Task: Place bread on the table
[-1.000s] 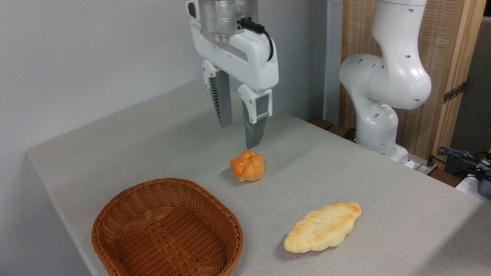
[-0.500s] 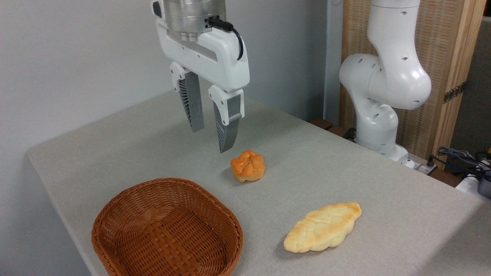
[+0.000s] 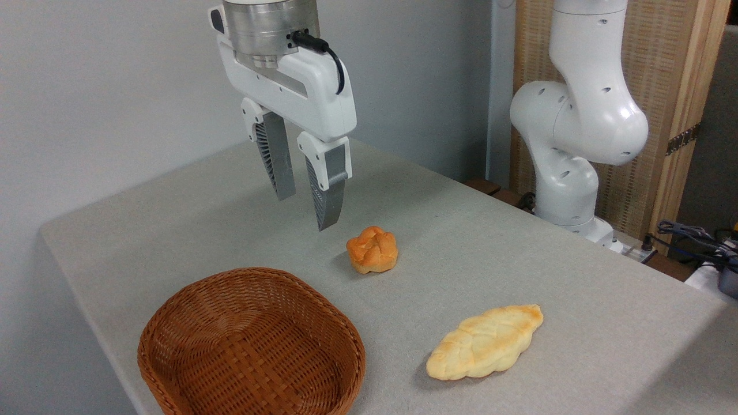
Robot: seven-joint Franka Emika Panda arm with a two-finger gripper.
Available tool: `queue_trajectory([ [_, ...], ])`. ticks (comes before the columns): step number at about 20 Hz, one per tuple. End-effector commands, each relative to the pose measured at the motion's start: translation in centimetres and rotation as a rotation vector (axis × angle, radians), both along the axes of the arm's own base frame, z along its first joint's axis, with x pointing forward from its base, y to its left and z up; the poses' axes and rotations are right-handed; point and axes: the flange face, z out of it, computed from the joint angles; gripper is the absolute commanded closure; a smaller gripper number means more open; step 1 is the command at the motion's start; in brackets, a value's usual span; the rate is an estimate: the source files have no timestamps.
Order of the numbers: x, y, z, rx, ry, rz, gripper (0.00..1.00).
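Observation:
The long braided bread point(image 3: 485, 342) lies flat on the grey-beige table point(image 3: 496, 253), toward the front right. My gripper point(image 3: 304, 212) hangs open in the air above the table's middle, well up and to the left of the bread, with nothing between its fingers. Its fingers point straight down, left of the small orange roll.
A small round orange knotted roll point(image 3: 372, 249) sits on the cloth just right of and below my fingertips. An empty brown wicker basket point(image 3: 252, 346) stands at the front left. The arm's white base point(image 3: 576, 132) rises at the table's far right edge, with cables beyond it.
My gripper has moved left and slightly up, away from above the roll. It stayed open and empty. The bread, roll and basket have not moved.

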Motion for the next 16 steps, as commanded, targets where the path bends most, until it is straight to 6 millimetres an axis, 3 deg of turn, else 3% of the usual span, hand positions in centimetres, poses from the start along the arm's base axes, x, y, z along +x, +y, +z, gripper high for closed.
queue_trajectory([
  [1, 0.4, -0.3, 0.4, 0.006, 0.018, 0.011, 0.00],
  [4, 0.8, -0.4, 0.0, 0.033, 0.033, 0.013, 0.00],
  [6, 1.2, -1.7, 0.5, 0.074, 0.022, 0.001, 0.00],
  [16, 1.0, -1.2, 0.7, 0.070, 0.033, 0.007, 0.00],
])
